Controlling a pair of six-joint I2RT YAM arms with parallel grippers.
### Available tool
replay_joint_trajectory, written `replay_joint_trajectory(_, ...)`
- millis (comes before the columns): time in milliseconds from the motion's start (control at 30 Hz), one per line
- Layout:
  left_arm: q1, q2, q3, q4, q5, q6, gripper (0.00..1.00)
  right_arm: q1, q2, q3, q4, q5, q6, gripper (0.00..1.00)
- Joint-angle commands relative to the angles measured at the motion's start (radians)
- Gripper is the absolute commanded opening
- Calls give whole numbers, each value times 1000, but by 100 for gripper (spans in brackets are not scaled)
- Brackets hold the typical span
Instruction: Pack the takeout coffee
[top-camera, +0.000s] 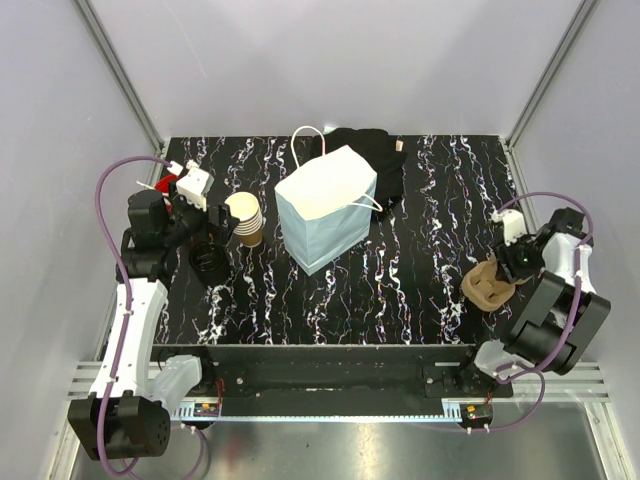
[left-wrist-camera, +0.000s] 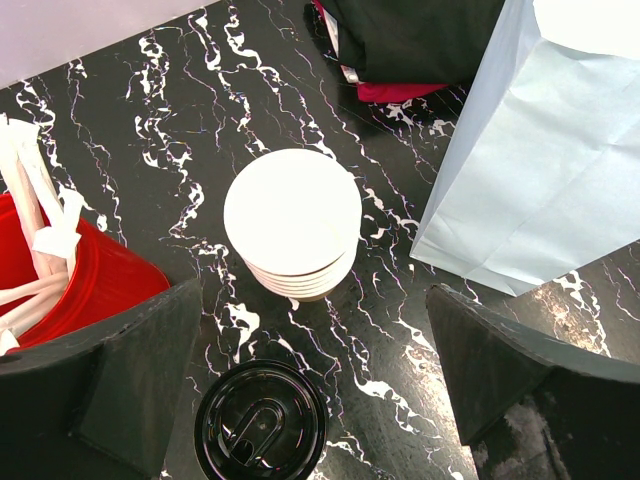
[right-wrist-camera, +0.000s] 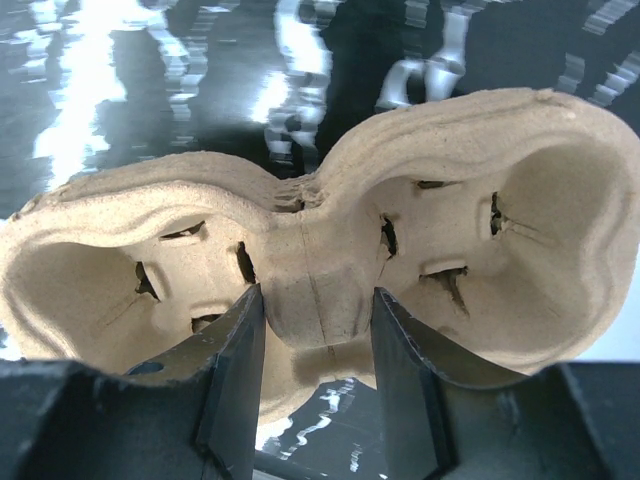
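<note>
A round black plastic lid (left-wrist-camera: 260, 420) shows from above on the table, between and just below my left gripper's (left-wrist-camera: 315, 335) spread fingers. Whatever is under it is hidden. It also shows in the top view (top-camera: 208, 262). My left gripper (top-camera: 203, 238) is open and empty above it. A nested stack of tan cups (left-wrist-camera: 292, 215) stands just beyond the lid. My right gripper (right-wrist-camera: 318, 345) is shut on the middle ridge of a brown pulp cup carrier (right-wrist-camera: 470, 200), at the table's right side (top-camera: 488, 283).
A pale blue paper bag (top-camera: 328, 205) stands open mid-table, with a dark bundle (top-camera: 372, 152) behind it. A red cup of white straws (left-wrist-camera: 60, 270) is left of the cup stack. The bag's side (left-wrist-camera: 540, 170) is close on the left gripper's right.
</note>
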Motion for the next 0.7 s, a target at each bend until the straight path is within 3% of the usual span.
replay_joint_trajectory(0, -3, -3, 15, 24, 28, 10, 99, -38, 22, 70, 49, -33, 47, 41)
replay_joint_trajectory(233, -1, -1, 15, 22, 28, 10, 99, -56, 25, 69, 49, -67, 74, 43)
replay_joint_trajectory(300, -3, -1, 15, 22, 26, 9, 99, -60, 30, 70, 49, -71, 81, 49)
replay_joint_trajectory(400, -1, -4, 14, 24, 28, 10, 99, -63, 38, 66, 49, -70, 81, 52)
replay_joint_trajectory(500, -3, -6, 14, 24, 28, 10, 99, -67, 38, 66, 49, -73, 82, 45)
replay_joint_trajectory(667, -1, -8, 14, 22, 28, 10, 99, -70, -7, 72, 50, -82, 94, 44)
